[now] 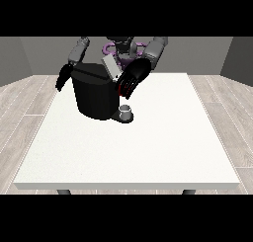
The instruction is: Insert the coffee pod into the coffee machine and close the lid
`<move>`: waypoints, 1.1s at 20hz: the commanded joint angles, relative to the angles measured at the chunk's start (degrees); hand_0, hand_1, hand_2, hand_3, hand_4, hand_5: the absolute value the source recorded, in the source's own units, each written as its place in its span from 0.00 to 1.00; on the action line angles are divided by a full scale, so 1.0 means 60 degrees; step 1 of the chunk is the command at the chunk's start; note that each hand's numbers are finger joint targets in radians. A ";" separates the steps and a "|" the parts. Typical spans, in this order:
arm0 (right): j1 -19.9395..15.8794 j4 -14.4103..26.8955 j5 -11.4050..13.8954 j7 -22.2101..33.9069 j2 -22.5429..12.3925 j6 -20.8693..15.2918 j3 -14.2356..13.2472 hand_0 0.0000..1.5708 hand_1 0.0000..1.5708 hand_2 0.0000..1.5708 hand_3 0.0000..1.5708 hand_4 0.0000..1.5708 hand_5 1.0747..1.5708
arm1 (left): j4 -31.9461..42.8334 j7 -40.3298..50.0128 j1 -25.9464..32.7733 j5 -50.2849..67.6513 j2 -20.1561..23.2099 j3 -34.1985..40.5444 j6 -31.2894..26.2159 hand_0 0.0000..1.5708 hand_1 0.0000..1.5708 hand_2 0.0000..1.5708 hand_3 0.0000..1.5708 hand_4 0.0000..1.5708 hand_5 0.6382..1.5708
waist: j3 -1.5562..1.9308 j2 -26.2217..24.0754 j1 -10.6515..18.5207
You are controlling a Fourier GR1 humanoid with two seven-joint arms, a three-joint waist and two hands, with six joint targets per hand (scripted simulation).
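Observation:
A black coffee machine (94,95) stands on the white table (133,147) at the back left. Its grey lid (110,67) is tilted up at the top right corner. A small grey cup (126,110) sits on the machine's base at its right. The hand at the view's right (132,78) hovers beside the lid, palm down, fingers curled around a red coffee pod. I see only a sliver of the coffee pod; the rest is hidden by that hand. The hand at the view's left (63,78) hangs beside the machine's left edge, fingers relaxed and holding nothing.
The robot's torso (123,47) stands right behind the machine. The table spreads wide in front and to the right of the machine. Wooden floor (20,107) surrounds the table.

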 commanded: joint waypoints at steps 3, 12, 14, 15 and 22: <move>0.0155 0.0327 -0.0121 0.0113 0.0085 0.0138 -0.0012 0.00 0.00 0.00 0.00 0.00 1.00 | 0.0172 0.0346 0.0138 -0.0046 -0.0282 -0.0010 -0.0207 0.00 0.00 0.21 0.14 0.00 1.00 | -0.0015 -0.0589 0.0343; 0.1910 0.0779 -0.0345 -0.0155 0.0081 0.0368 -0.0148 0.00 0.00 0.00 0.00 0.00 1.00 | 0.0004 0.0470 0.2192 0.0251 -0.1604 -0.0211 -0.0419 0.00 0.00 0.05 0.00 0.00 1.00 | -0.0019 -0.2904 0.1382; 0.2572 0.1065 -0.0318 -0.0622 0.0206 0.0141 -0.0244 0.00 0.00 0.00 0.00 0.00 1.00 | -0.0157 0.0549 0.2690 0.0832 -0.2212 0.0182 -0.0302 0.00 0.00 0.18 0.00 0.00 1.00 | -0.0020 -0.3503 0.1789; 0.2325 0.1082 -0.0383 -0.0758 0.0079 0.0192 -0.0362 0.00 0.00 0.00 0.00 0.00 1.00 | -0.0260 0.0226 0.2369 0.1475 -0.2196 0.0800 -0.0255 0.00 0.00 0.08 0.00 0.00 1.00 | -0.0022 -0.3191 0.1825; 0.3294 0.0923 -0.0754 -0.0770 0.0110 0.0206 -0.0694 0.00 0.00 0.00 0.00 0.00 1.00 | 0.0168 -0.0638 0.4846 0.4634 -0.4237 0.3138 -0.0723 0.00 0.00 0.00 0.00 0.00 1.00 | -0.0050 -0.5135 0.3186</move>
